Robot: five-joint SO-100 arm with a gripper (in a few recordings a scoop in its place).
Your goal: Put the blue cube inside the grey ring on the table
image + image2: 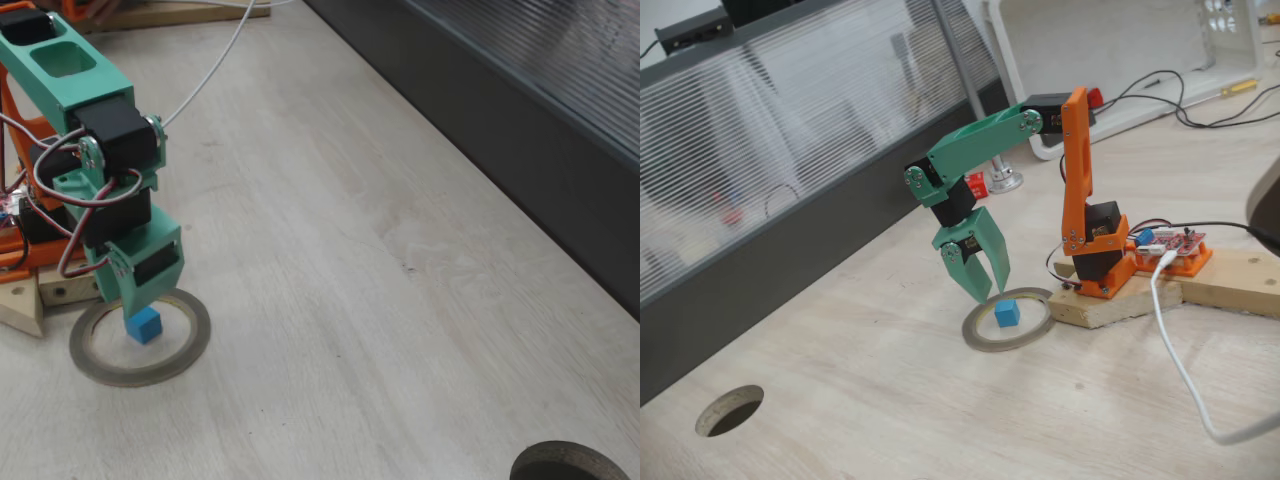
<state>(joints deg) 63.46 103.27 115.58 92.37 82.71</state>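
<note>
- Gripper [987, 292]: green two-finger printed claw on the green-and-orange arm, lower centre of the frame in a fixed view, lower left in the other [140, 300]. Fingers spread, nothing between them; tips point down just above the ring's far edge.
- Blue cube [1007, 313]: small bright blue matte block, resting on the table inside the ring's opening. Apart from the fingertips, just beside and below them. Seen also at lower left [143, 325], near the ring's upper inner edge and directly under the claw.
- Grey ring [975, 336]: thin flat grey-brown hoop with pale inner rim, lying flat on the table, lower left of the other fixed view [185, 350]. Its right edge lies close against the wooden base.
- Wooden base [1110, 305]: pale block carrying the orange arm mount, right of the ring.
- Table [350, 300]: broad pale wood-grain surface with faint streaks.
- White cable [1180, 370]: loops across the table at lower right.
- Dark ribbed panel [520, 120]: runs along the table's far side, upper right.
- Round hole in the table: bottom right edge of frame, well apart from the work.
- Step in hand, as judged: the cube appears placed and released; what is left is withdrawal. Lift the claw straight up, fingers kept apart, before swinging away, so neither tip nudges the cube or drags the ring.
</note>
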